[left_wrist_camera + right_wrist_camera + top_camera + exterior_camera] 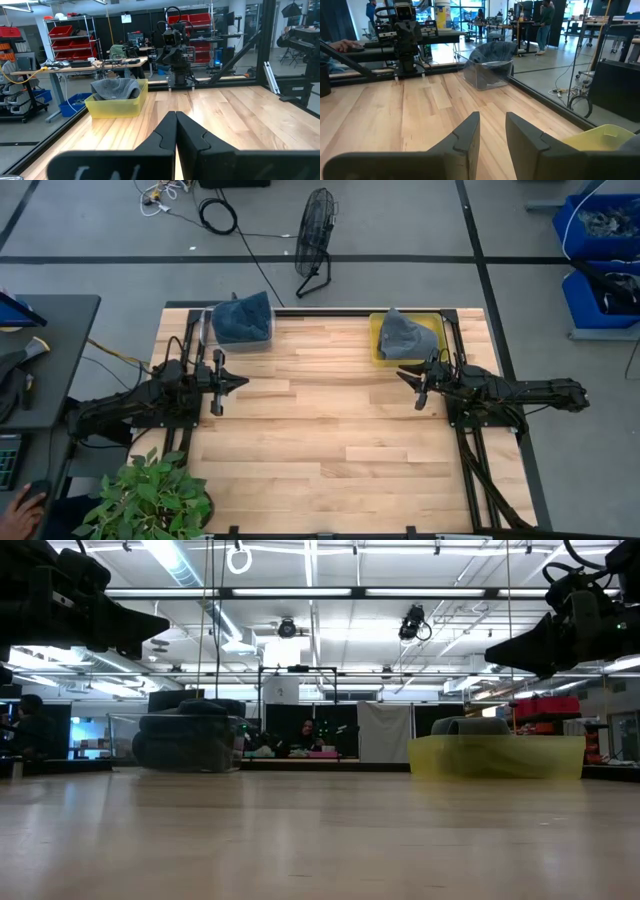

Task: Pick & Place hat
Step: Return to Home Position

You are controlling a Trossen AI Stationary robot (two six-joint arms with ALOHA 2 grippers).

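A dark blue hat [243, 318] sits in a clear bin [262, 340] at the table's far left; the right wrist view shows that hat [495, 51] too. A grey hat [403, 333] lies in a yellow bin [378, 350] at the far right, and the left wrist view shows the same hat [115, 89]. My left gripper [238, 383] hovers above the table near its left side, fingers shut [176, 115] and pointing right. My right gripper [404, 377] hovers just in front of the yellow bin, pointing left, fingers slightly open [492, 116]. Neither touches anything.
Bare wooden table top [330, 440] lies between and in front of the arms. A potted plant [150, 500] stands at the near left corner. A floor fan [315, 240] and cables lie beyond the far edge. Blue crates [600, 240] stand off to the right.
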